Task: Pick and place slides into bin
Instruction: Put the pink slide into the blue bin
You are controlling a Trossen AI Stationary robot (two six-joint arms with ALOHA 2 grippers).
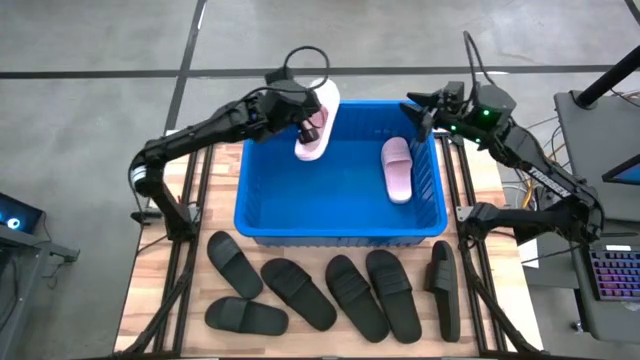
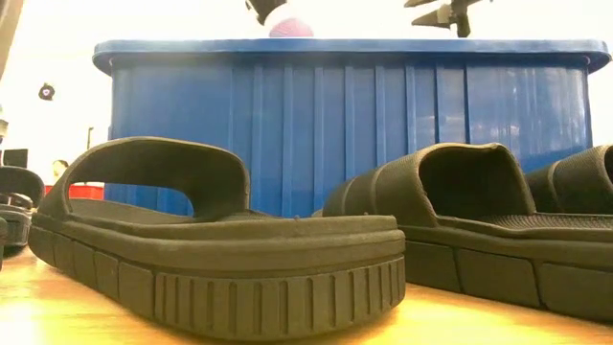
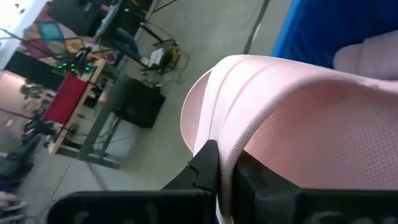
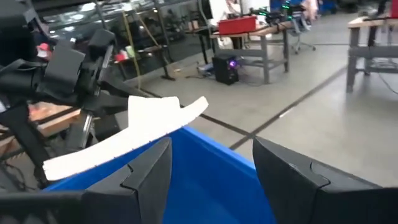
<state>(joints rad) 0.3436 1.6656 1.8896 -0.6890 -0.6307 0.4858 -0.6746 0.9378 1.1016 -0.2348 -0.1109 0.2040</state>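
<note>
High view: left gripper (image 1: 311, 128) over far-left corner of blue bin (image 1: 262, 222), clamped on a pale pink slide (image 1: 318, 124) held above the bin's far rim, part of it reaching out past the rim. Left wrist view: two dark fingers (image 3: 207, 167) closed tight on the pink slide's (image 3: 298, 124) edge, blue bin wall (image 3: 323, 31) behind it.

Second pink slide (image 1: 397, 168) lying flat on bin floor, right side, close to the right wall.

Right gripper (image 1: 420, 112) at far-right corner of bin, just above the rim, holding nothing. Right wrist view: fingers (image 4: 149, 174) spread wide apart, empty gap between; held slide (image 4: 124, 140) and left arm visible across the bin.

Six black slides (image 1: 382, 292) on wooden table (image 1: 165, 270), in front of the bin's near wall, spread in a loose row; rightmost one standing on edge. Low view: black slides (image 2: 220, 240) in foreground, bin (image 2: 345, 125) behind, pink slide tip (image 2: 290, 27) just above the rim.
</note>
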